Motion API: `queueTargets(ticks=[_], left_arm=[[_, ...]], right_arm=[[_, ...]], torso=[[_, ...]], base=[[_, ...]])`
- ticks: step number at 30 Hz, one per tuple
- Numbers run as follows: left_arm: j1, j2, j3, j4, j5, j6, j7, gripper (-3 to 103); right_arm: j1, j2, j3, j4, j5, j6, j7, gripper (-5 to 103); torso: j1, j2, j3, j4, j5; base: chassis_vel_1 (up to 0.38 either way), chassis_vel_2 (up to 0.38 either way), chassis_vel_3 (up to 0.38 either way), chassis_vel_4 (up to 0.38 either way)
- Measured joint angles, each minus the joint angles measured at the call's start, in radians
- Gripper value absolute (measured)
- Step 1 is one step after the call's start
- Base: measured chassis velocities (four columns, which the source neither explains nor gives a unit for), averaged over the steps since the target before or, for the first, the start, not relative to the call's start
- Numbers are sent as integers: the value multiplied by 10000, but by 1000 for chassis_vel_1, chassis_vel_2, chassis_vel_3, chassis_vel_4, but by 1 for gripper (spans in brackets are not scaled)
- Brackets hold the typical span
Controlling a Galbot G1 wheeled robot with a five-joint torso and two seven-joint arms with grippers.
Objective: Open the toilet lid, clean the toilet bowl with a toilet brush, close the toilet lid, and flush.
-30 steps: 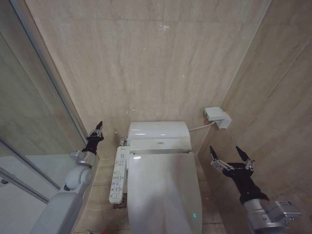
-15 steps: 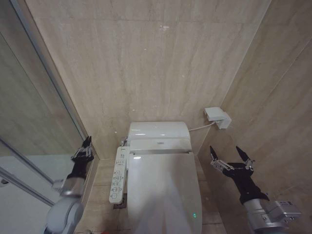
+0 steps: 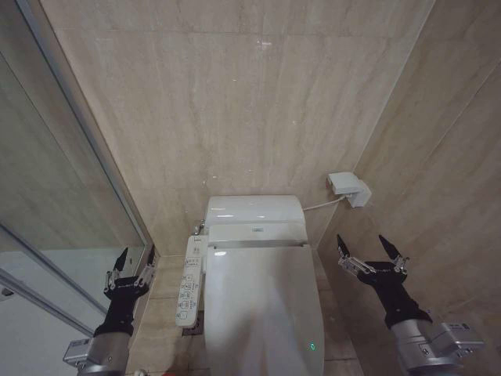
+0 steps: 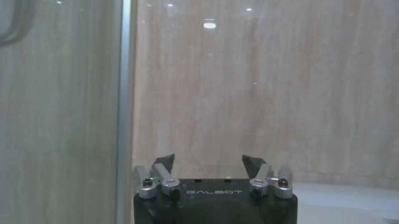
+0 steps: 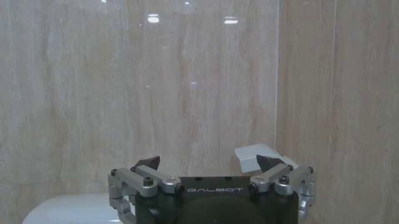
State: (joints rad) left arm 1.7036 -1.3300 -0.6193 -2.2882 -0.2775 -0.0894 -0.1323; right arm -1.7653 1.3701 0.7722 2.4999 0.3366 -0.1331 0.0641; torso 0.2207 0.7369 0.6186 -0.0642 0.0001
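Toilet lid [image 3: 262,301] down. My left gripper [image 3: 131,272] spread, empty, beside button panel [image 3: 189,282]; right gripper [image 3: 370,252] spread, empty. Judgement: hook lid's front edge, lift slowly.

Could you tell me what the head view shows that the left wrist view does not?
Head view alone: the closed toilet lid, the white button panel on the toilet's left side, the wall socket box with its cable, and the right gripper, open, held above the floor on the toilet's right.

Left wrist view alone: a close look at the left gripper from behind, with a slice of white surface low in the picture, too partial to identify.

Both: the left gripper, open and empty, the beige tiled wall, and the metal-framed glass partition.
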Motion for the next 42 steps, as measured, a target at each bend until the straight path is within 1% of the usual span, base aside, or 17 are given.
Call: queueTargets(ticks=[1,2,3,5,9,10,19,26,31,42], left_arm=[[0,0,0,0,0,0,0,55],[149,-4,-26,-110,-68,-37,184,55],[339,-8,-72,-266,-137,-88,381,82],[566,-64,-141,-502,-123,-152,610,82],[733,-292,-165,-843,87,-113,672,82],[781,-361,-162,-951,174,-80,662,100],[1186,-681,-88,-1482,749,-57,576,100],[1332,-891,-87,-1693,995,-129,573,100],[1414,-956,-130,-1773,1223,-21,556,100],[1411,-958,-139,-1772,1253,5,542,100]], right_arm=[[0,0,0,0,0,0,0,100],[0,0,0,0,0,0,0,100],[0,0,0,0,0,0,0,100],[0,0,0,0,0,0,0,100],[0,0,0,0,0,0,0,100],[0,0,0,0,0,0,0,100],[0,0,0,-1,0,0,0,100],[0,0,0,0,0,0,0,100],[0,0,0,-1,-1,0,0,100],[0,0,0,0,0,0,0,100]], torso=[[0,0,0,0,0],[0,0,0,3,0],[0,0,0,1,0],[0,0,0,3,1],[0,0,0,2,0],[0,0,0,2,0],[0,-1,0,3,0],[0,-1,0,2,0],[0,-1,0,3,-1],[0,-1,0,2,-1]], base=[[0,0,0,0],[0,0,0,0],[0,0,0,0],[0,0,0,0],[0,0,0,0],[0,0,0,0],[0,0,0,0],[0,0,0,0],[0,0,0,0],[0,0,0,0]])
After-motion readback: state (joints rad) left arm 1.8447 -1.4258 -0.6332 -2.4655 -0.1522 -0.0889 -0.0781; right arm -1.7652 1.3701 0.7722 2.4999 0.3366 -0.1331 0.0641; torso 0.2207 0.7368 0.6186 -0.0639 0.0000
